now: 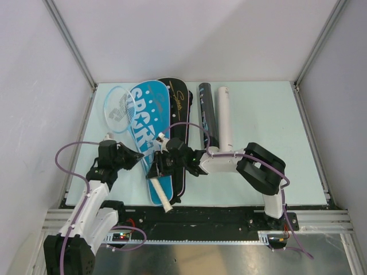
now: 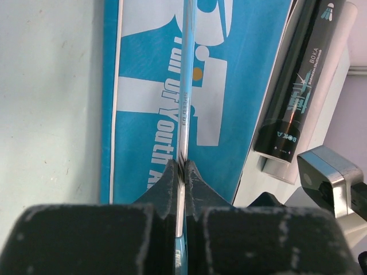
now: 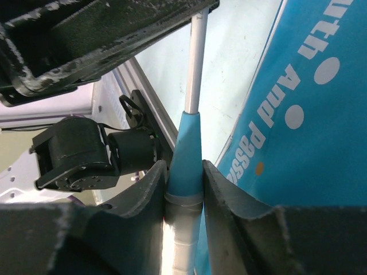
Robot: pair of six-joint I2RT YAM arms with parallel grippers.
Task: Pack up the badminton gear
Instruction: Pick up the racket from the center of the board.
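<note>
The racket (image 1: pixel 163 196) lies along the blue cover (image 1: pixel 146 123), its white grip toward 6 o'clock and its head toward 11 o'clock above the pale surface (image 1: pixel 264 114). The right hand (image 3: pixel 184 172) is closed on the racket where the grip meets the blue cone. Just at its 10 o'clock, the left hand (image 2: pixel 182 169) pinches the thin shaft. A black cover (image 1: pixel 179 103) lies partly hidden by the blue one. Toward 1 o'clock, a black tube (image 1: pixel 207 112) and a white tube (image 1: pixel 224 117) lie side by side.
</note>
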